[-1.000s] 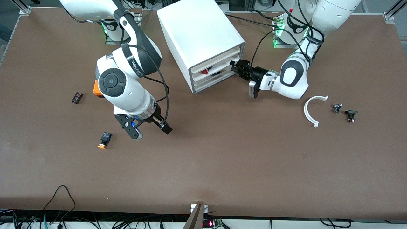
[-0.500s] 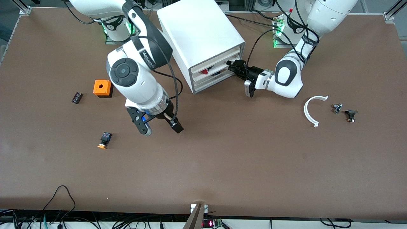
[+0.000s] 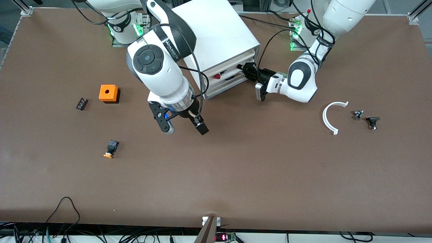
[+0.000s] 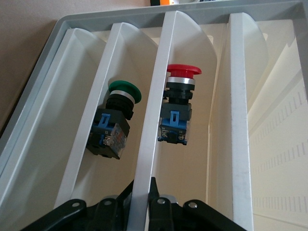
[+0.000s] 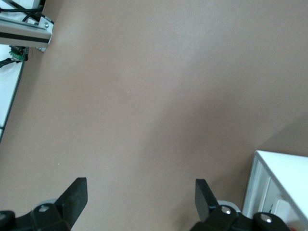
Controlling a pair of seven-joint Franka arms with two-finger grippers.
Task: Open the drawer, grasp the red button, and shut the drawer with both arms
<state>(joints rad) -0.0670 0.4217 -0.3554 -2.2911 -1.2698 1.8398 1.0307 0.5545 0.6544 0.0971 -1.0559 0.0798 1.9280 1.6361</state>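
A brown matte table (image 3: 256,175) fills the view. Aluminium frame posts stand at its corners (image 3: 415,13). Black cables (image 3: 64,219) trail along the edge nearest the front camera, beside a small board with a red light (image 3: 223,237). Green lights (image 3: 293,37) glow along the edge farthest from that camera. Lighting is even.
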